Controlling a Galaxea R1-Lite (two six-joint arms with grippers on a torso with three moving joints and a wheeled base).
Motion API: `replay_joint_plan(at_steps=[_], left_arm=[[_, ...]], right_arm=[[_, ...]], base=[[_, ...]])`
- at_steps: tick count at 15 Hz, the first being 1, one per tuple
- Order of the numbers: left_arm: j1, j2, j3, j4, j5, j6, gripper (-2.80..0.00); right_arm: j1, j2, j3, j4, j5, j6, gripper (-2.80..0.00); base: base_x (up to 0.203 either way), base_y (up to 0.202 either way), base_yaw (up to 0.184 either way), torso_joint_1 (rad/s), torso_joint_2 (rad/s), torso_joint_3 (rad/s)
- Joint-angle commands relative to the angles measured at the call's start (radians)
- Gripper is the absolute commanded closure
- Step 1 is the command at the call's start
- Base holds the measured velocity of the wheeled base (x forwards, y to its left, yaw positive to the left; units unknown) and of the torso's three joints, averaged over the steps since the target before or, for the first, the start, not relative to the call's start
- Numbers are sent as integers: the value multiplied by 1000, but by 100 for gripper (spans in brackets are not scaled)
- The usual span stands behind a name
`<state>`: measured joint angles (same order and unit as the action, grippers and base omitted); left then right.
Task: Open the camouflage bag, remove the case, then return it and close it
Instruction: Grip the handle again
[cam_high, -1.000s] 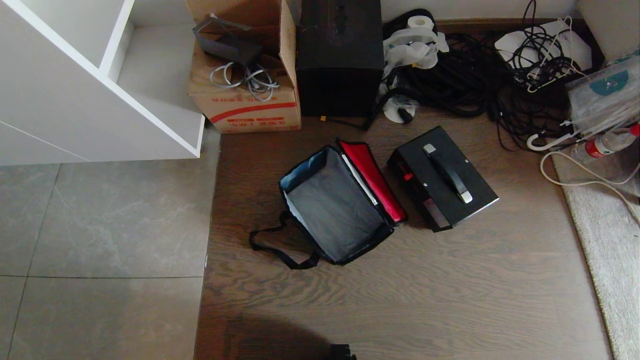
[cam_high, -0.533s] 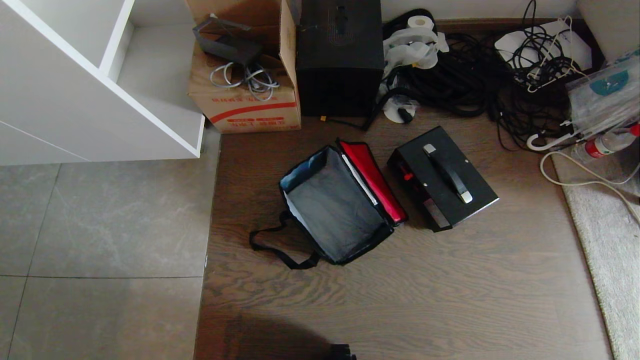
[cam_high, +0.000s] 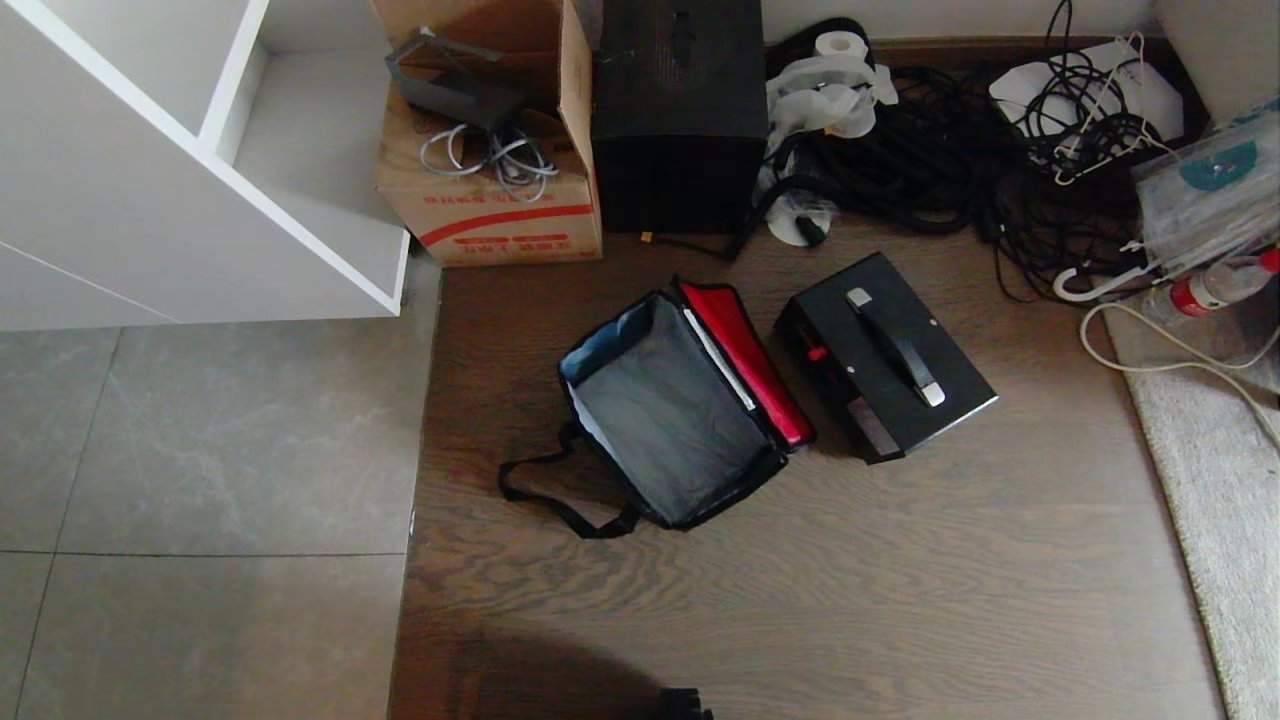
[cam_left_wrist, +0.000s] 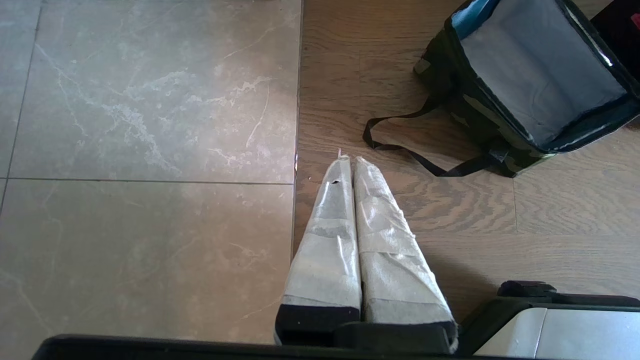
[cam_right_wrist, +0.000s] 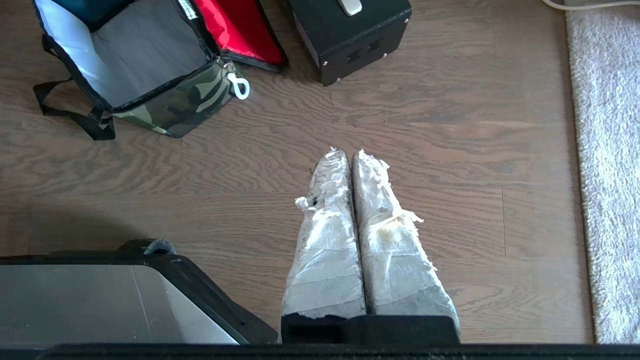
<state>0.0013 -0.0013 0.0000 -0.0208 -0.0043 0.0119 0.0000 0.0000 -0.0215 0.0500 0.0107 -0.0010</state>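
Wood floor, open camouflage bag beside case, left gripper and right gripper closed, empty.

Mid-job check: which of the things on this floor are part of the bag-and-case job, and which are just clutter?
Job:
- camouflage bag, lid open, empty
- case, on the floor beside the bag's red lid

Clutter:
- cardboard box
- tall black box
- cable pile
- plastic bottle
- rug
- white shelf unit
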Motion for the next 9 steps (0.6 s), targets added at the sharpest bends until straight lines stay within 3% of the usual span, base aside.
replay_joint_plan(at_steps=[1, 9], left_arm=[[0, 1, 9, -1, 0, 0, 0], [0, 1, 9, -1, 0, 0, 0]], right_arm=[[0, 0, 0, 1, 0, -1, 0], [0, 2, 0, 1, 0, -1, 0]], base=[[0, 0, 0, 0, 0, 0], [0, 0, 0, 0, 0, 0]])
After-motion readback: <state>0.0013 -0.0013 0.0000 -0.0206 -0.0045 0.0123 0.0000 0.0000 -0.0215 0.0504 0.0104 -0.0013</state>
